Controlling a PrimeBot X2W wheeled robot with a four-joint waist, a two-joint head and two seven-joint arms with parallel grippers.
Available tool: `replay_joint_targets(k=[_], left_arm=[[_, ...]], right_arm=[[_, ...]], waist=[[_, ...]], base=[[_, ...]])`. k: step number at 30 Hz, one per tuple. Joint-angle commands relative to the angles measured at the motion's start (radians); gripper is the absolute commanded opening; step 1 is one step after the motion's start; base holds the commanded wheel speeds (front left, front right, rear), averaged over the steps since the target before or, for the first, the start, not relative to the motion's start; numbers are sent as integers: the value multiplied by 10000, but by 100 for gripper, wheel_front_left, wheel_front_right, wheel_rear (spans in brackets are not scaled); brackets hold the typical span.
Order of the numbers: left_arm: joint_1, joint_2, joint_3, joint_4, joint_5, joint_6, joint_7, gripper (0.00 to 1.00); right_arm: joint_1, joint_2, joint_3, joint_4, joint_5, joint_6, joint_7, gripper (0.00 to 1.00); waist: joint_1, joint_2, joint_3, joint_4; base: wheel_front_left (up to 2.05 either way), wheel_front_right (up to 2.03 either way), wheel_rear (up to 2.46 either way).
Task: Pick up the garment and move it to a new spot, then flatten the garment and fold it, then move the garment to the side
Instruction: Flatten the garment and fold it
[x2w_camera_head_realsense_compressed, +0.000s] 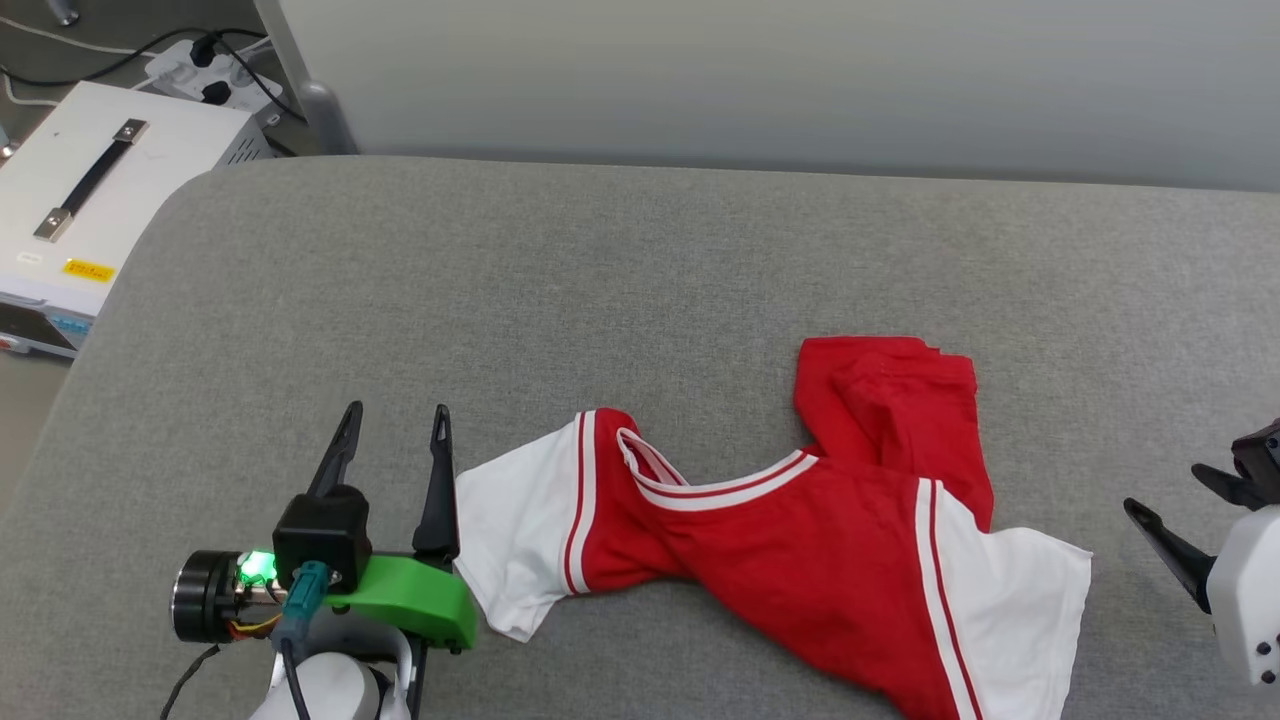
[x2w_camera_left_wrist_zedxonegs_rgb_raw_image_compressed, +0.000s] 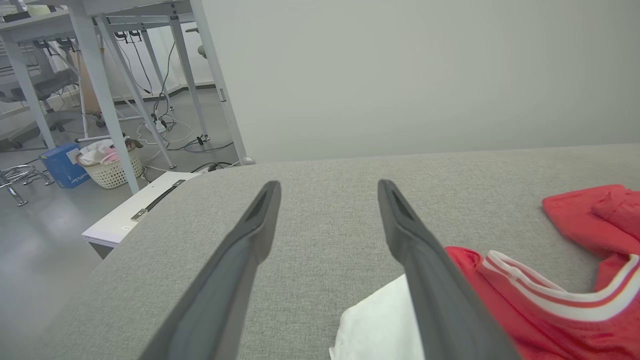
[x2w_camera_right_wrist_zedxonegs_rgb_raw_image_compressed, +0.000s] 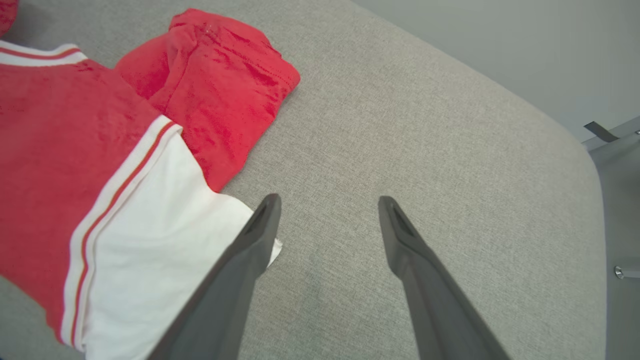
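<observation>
The garment (x2w_camera_head_realsense_compressed: 800, 540), a red jersey with white short sleeves and striped trim, lies crumpled on the grey padded table (x2w_camera_head_realsense_compressed: 600, 280), its hem bunched toward the back. My left gripper (x2w_camera_head_realsense_compressed: 395, 415) stands open just left of the white sleeve (x2w_camera_head_realsense_compressed: 505, 540), with nothing between its fingers. In the left wrist view the left gripper (x2w_camera_left_wrist_zedxonegs_rgb_raw_image_compressed: 329, 187) is spread over bare fabric, the sleeve (x2w_camera_left_wrist_zedxonegs_rgb_raw_image_compressed: 380, 325) beside the right finger. My right gripper (x2w_camera_head_realsense_compressed: 1160, 490) sits open at the right edge, apart from the other sleeve (x2w_camera_head_realsense_compressed: 1020, 600). The right wrist view has the open right gripper (x2w_camera_right_wrist_zedxonegs_rgb_raw_image_compressed: 329, 202) beside that sleeve (x2w_camera_right_wrist_zedxonegs_rgb_raw_image_compressed: 160, 240).
A white case with a black handle (x2w_camera_head_realsense_compressed: 90, 190) stands off the table's left side, with a power strip and cables (x2w_camera_head_realsense_compressed: 200, 70) behind it. A wall runs along the table's far edge. Table legs and a basket (x2w_camera_left_wrist_zedxonegs_rgb_raw_image_compressed: 112, 167) stand on the floor to the left.
</observation>
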Motion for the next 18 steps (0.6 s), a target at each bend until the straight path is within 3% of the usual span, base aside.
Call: replay_joint_targets(k=[1, 8, 18], left_arm=[[261, -207, 299, -3, 232, -161, -57, 100], [600, -1190, 1484, 242, 1098, -1022, -58, 100], [653, -2390, 2634, 642, 2137, -2099, -58, 100]], right_arm=[[-287, -165, 268, 58, 337, -9, 440, 100], [-1025, -550, 1603, 313, 944, -9, 1915, 100], [-1635, -226, 3525, 1724, 1347, -9, 2102, 100]], waist=[[0, -1, 226, 137], [0, -1, 825, 502], [0, -1, 1471, 841]], base=[[0, 0, 0], [0, 0, 0], [0, 0, 0]])
